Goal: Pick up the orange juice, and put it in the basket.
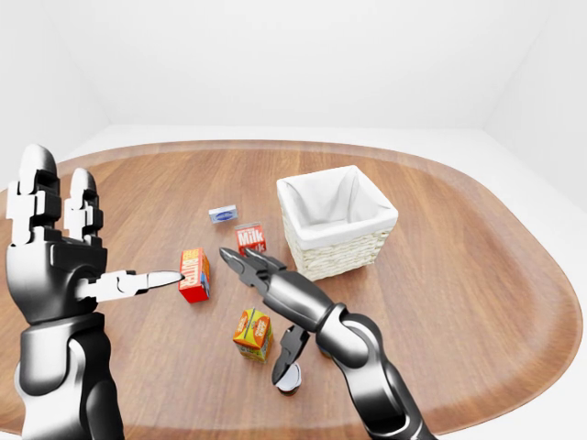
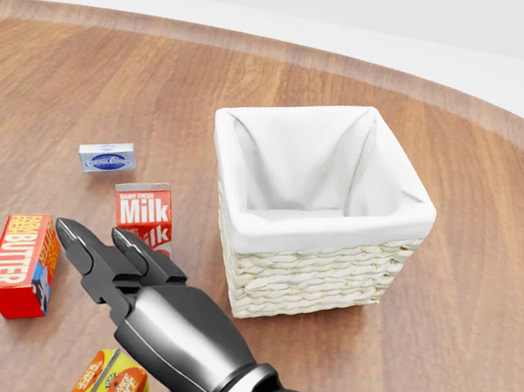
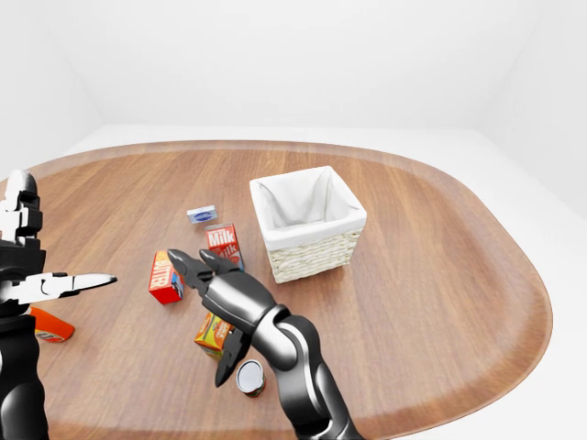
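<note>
The orange juice carton (image 1: 253, 334), orange and yellow, stands on the wooden table in the lower middle of the left-eye view. It also shows at the bottom of the head view, orange juice carton (image 2: 112, 385). My right hand (image 1: 255, 316) hovers over it, open. Its long fingers (image 1: 235, 261) point up-left toward the milk and its thumb (image 1: 286, 359) hangs down to the carton's right. The fingers are not closed round the carton. The white-lined wicker basket (image 1: 337, 240) stands up and to the right, nothing visible inside. My left hand (image 1: 96, 234) is raised at the left, open and holding nothing.
A red milk carton (image 1: 249, 238) stands beside the basket's left wall. A red butter box (image 1: 193, 275) lies left of the juice, and a small blue-white box (image 1: 222, 214) higher up. A can (image 3: 249, 376) sits right of the juice, under my thumb.
</note>
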You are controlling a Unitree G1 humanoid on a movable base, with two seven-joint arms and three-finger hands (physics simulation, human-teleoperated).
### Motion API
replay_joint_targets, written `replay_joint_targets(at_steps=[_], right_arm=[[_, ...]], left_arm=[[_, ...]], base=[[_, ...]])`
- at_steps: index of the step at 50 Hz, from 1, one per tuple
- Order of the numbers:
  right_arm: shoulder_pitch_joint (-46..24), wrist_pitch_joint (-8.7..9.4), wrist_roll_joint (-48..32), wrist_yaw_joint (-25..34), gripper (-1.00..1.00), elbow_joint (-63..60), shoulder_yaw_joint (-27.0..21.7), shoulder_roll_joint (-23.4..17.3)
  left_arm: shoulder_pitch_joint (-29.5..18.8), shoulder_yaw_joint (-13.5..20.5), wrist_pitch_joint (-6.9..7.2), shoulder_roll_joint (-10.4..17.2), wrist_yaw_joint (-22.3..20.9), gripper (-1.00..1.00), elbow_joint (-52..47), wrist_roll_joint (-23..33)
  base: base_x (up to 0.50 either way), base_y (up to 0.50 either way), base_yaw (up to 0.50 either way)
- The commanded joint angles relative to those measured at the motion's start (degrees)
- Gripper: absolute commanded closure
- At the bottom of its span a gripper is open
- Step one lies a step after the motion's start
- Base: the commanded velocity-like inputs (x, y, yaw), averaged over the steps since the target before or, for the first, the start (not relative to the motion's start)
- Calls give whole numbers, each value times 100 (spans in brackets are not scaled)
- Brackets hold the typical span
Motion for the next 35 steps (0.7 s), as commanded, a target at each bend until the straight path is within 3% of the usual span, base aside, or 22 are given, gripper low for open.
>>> replay_joint_targets(at_steps=[1, 13, 35], right_arm=[[-54, -194, 144, -318, -100, 701, -20, 69], [-207, -487, 257, -544, -100, 1381, -227, 136], [-235, -827, 314, -812, -100, 2109, -225, 248]], left_arm=[[5, 13, 0, -4, -3, -100, -28, -7], [-20, -5, 0, 10, 6, -100, 40, -1], [-12, 39, 0, 0, -7, -100, -60, -17]], base=[[0, 0, 0], [0, 0, 0], [0, 0, 0]])
